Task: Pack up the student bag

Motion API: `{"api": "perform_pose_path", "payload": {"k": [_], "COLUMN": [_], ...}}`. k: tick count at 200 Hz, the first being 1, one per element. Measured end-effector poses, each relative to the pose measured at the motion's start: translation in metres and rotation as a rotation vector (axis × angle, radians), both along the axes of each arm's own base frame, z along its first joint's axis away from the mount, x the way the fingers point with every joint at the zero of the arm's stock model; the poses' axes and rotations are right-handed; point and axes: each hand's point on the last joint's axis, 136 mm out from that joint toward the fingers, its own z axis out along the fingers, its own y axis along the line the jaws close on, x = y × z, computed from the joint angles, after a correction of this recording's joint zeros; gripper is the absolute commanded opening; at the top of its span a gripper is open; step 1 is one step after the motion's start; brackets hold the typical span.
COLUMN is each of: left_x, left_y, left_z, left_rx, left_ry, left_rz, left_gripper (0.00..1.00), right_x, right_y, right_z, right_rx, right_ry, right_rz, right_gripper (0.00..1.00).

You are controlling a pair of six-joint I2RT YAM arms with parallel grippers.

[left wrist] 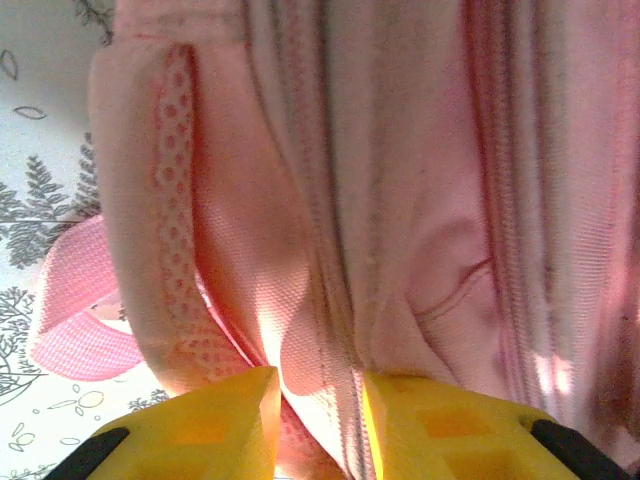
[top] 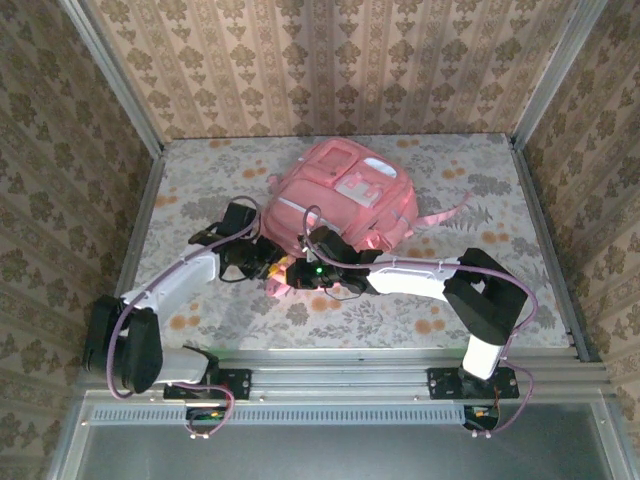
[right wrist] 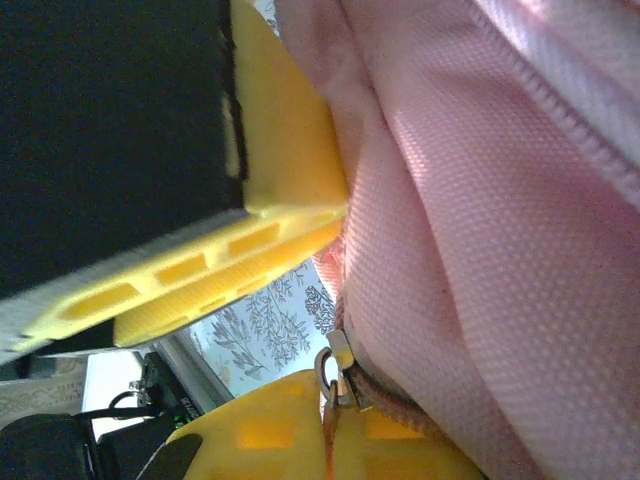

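While low, arms [top: 180, 280] [top: 420, 281] at student bag [top: 345, 195]

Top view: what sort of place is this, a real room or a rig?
Likely a built test booth, not a real room: wallpapered panels held in metal posts, a flower-patterned table, a mounting rail along its near edge.

Pink student bag [top: 340, 195] lies on the floral table [top: 200, 180], left tool [top: 262, 262] and right tool [top: 305, 268] at its near edge
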Motion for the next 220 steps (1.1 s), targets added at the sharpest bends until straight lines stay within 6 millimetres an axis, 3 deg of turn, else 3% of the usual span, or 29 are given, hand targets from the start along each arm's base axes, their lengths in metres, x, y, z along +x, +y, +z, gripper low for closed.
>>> {"api": "perform_pose_path", "payload": {"k": [39,54,83,145,173,220], "left_x": [0.004,0.006,0.007,0.011,0.013,0.016], "left_y": [0.005,0.006,0.006,0.003,0.003,0.005], "left_z": [0.024,0.030,0.024,0.011,-0.002,-0.009], "left_rx": [-0.005,-0.013,-0.009,-0.003,0.012,0.020], "left_ry": [-0.090,-0.110,-0.093,-0.063,-0.031,-0.005], "left_rz": [0.011,0.018,0.017,0.016,0.015,0.022], "left_gripper": [0.32,0.36,0.44,0.43,0.33,0.05], "right_x": [-0.001,-0.001,-0.001,-0.002,-0.001,-0.003], "right_y": [0.000,0.000,0.000,0.000,0.000,-0.002], "right_z": [-0.001,0.000,-0.001,-0.001,0.000,-0.003], "right_rx": [-0.005,-0.005,-0.006,-0.002,-0.001,-0.008], "right_ry": [-0.012,-0.013,-0.013,-0.015,-0.016,-0.017], "right_rz": [0.012,0.012,0.012,0.012,0.012,0.012], "right_gripper": [0.00,0.00,0.00,0.00,0.00,0.00]}}
